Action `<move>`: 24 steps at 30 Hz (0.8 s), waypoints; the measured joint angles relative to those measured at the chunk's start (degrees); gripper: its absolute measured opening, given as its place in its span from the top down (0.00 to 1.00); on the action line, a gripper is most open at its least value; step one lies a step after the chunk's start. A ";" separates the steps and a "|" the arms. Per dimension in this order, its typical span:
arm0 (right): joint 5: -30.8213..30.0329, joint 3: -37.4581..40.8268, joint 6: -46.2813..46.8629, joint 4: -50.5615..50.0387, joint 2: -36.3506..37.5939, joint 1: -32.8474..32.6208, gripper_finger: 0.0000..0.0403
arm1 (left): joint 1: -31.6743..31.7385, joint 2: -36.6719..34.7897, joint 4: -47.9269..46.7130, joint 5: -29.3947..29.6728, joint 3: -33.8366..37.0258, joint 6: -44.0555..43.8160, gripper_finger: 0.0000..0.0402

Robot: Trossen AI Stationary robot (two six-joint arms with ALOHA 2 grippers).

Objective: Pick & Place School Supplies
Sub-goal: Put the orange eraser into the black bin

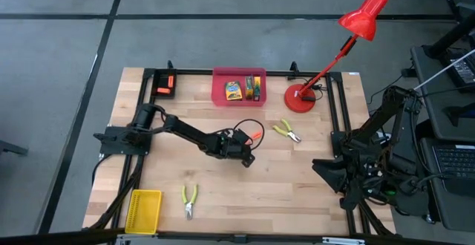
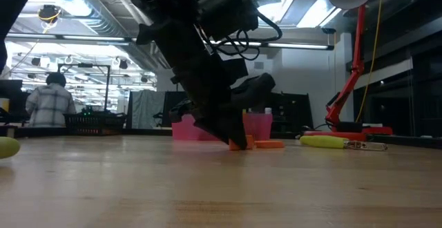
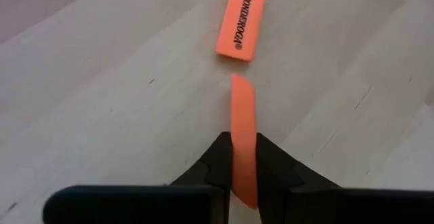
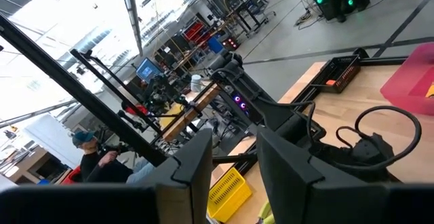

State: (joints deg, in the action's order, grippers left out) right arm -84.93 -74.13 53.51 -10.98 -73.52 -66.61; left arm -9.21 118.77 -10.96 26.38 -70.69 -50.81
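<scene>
Orange sticks mid-worktop, crayon boxes in pink bin

We see one flat orange stick (image 3: pixel 244 139) pinched edge-on between the left claw (image 3: pixel 243 163) fingers, low at the worktop (image 1: pixel 297 185); a second orange stick (image 3: pixel 241 20), black lettering up, lies flat just beyond it, apart. Yellow-and-green crayon boxes (image 1: pixel 234 89) sit in the pink bin (image 1: pixel 220 96) at the far edge.

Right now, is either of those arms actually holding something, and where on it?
Yes. The left gripper pinches an orange stick near one end, down at the table. The right gripper, off at the table's right side, holds nothing.
</scene>
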 joint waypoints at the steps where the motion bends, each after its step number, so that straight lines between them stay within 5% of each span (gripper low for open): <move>1: 0.00 -0.02 0.00 0.00 0.00 0.00 0.70 | 0.15 -0.23 -0.04 -0.31 0.02 -0.46 0.93; 4: -0.13 0.00 -0.03 -0.01 0.00 0.00 0.70 | 0.48 -2.54 -3.19 0.61 0.38 -3.66 0.93; 8: -0.13 -0.01 -0.22 0.03 0.00 0.00 0.70 | 0.65 -10.95 -15.14 13.20 0.14 -16.56 0.93; 13: -0.07 -0.02 -0.65 0.00 0.00 0.00 0.70 | 1.68 -20.82 -49.05 24.83 0.26 -40.56 0.93; 17: 0.09 -0.02 -2.10 0.07 0.00 0.00 0.70 | 5.15 -26.41 -73.04 26.04 3.12 -62.60 0.93; 24: 0.07 -0.02 -3.17 0.36 0.00 0.00 0.70 | 19.24 -34.95 -63.01 20.89 14.16 -56.39 0.93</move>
State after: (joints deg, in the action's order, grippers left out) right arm -84.86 -74.15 50.35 -10.63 -73.52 -66.61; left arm 10.03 83.82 -73.98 47.27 -56.53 -107.20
